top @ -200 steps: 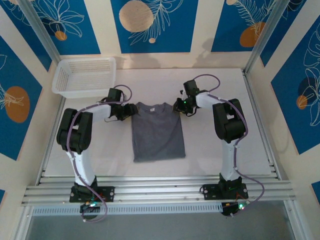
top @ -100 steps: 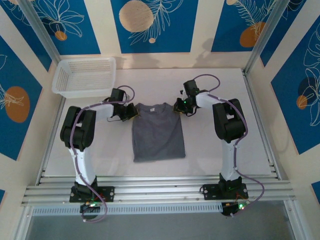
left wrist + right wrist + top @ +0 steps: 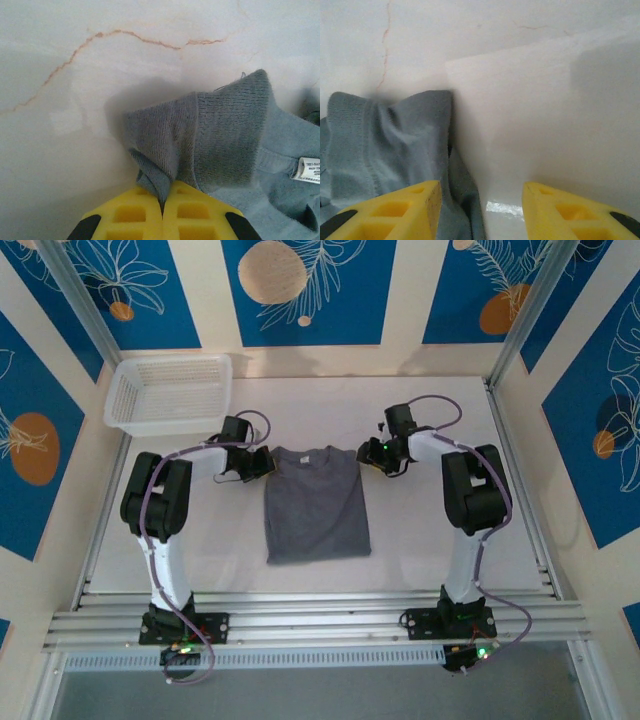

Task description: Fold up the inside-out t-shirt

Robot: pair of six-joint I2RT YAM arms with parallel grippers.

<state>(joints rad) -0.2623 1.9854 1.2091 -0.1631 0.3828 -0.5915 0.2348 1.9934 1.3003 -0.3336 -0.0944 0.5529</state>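
The dark grey inside-out t-shirt (image 3: 316, 500) lies flat in the middle of the table, folded narrow, collar at the far end. My left gripper (image 3: 262, 464) is at its far left corner, shut on a pinch of the t-shirt's fabric (image 3: 165, 150); its yellow fingers (image 3: 135, 215) meet with cloth squeezed between them. A white neck tag (image 3: 306, 170) shows at the right of that view. My right gripper (image 3: 372, 454) stands just off the far right corner, open, nothing between its yellow fingers (image 3: 410, 207), with the t-shirt's edge (image 3: 395, 145) beside the left one.
A white mesh basket (image 3: 170, 393) sits at the table's far left corner. The white tabletop (image 3: 430, 530) has thin brown veins. Metal frame posts stand at both sides and rails run along the near edge.
My left gripper has moved onto the shirt's far left corner and shut on the fabric. My right gripper has opened and drawn back to the right, off the far right corner.
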